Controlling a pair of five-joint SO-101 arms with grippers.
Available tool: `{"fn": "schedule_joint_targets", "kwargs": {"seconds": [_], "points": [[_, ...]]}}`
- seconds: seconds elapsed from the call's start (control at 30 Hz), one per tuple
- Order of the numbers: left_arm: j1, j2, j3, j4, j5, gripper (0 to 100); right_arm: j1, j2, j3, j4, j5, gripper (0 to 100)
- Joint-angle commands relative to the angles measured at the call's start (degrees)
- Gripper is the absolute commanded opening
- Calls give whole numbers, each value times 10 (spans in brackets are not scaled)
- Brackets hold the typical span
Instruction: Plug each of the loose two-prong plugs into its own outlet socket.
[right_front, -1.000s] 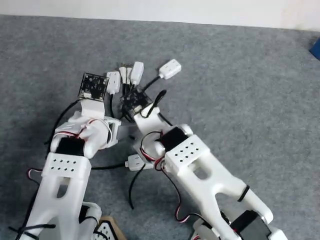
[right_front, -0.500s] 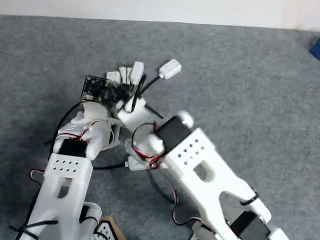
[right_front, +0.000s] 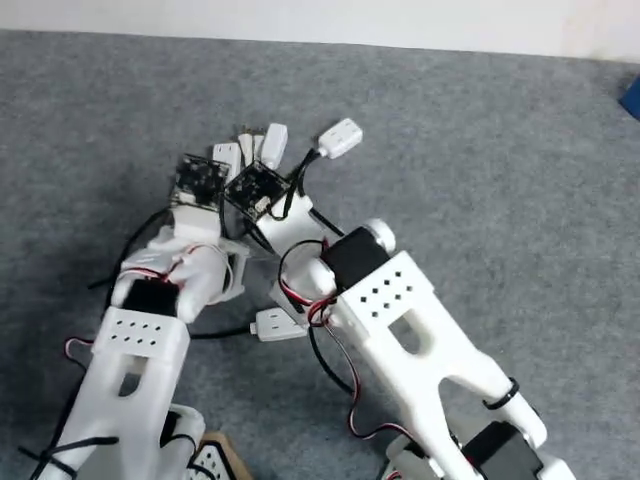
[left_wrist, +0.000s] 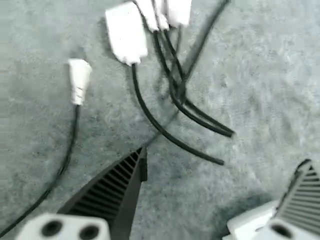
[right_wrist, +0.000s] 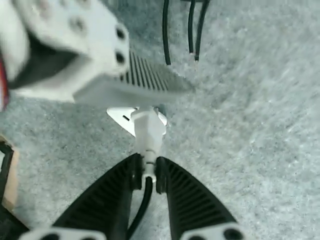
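My right gripper (right_wrist: 146, 165) is shut on the cable end of a white two-prong plug (right_wrist: 147, 131). The plug is in the air, well above a white socket piece (right_wrist: 121, 117) on the grey carpet. A ribbed finger (right_wrist: 150, 84) of the left arm hangs just past them. My left gripper (left_wrist: 223, 157) is open above the carpet with nothing between its fingers. Ahead of it lie a white socket block (left_wrist: 126, 32), a small white plug (left_wrist: 79, 80) and a tangle of black cables (left_wrist: 175, 95). From above, white plugs and sockets (right_front: 272, 145) cluster beyond both wrists, one (right_front: 340, 137) off to the right.
A white socket (right_front: 270, 325) on a black cable lies between the left arm (right_front: 150, 320) and the right arm (right_front: 390, 300). A blue object (right_front: 632, 95) sits at the right edge, a brown corner (right_front: 215, 450) at the bottom.
The right wrist swung left over the left wrist, then came back right. The left wrist shifted slightly right. The socket between the arms has stayed put.
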Motion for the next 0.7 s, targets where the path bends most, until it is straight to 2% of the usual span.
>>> {"fn": "schedule_joint_targets", "kwargs": {"seconds": [0.0, 0.27, 0.47, 0.67], "points": [[29, -7, 6, 3, 0, 431, 9, -16, -25, 1, -8, 8], [29, -7, 14, 3, 0, 431, 10, -15, -20, 12, -33, 8], [64, -7, 29, 3, -17, 431, 9, 58, -25, 13, -45, 8], [58, -7, 28, 2, -18, 429, 9, 82, -26, 13, -57, 8]]}}
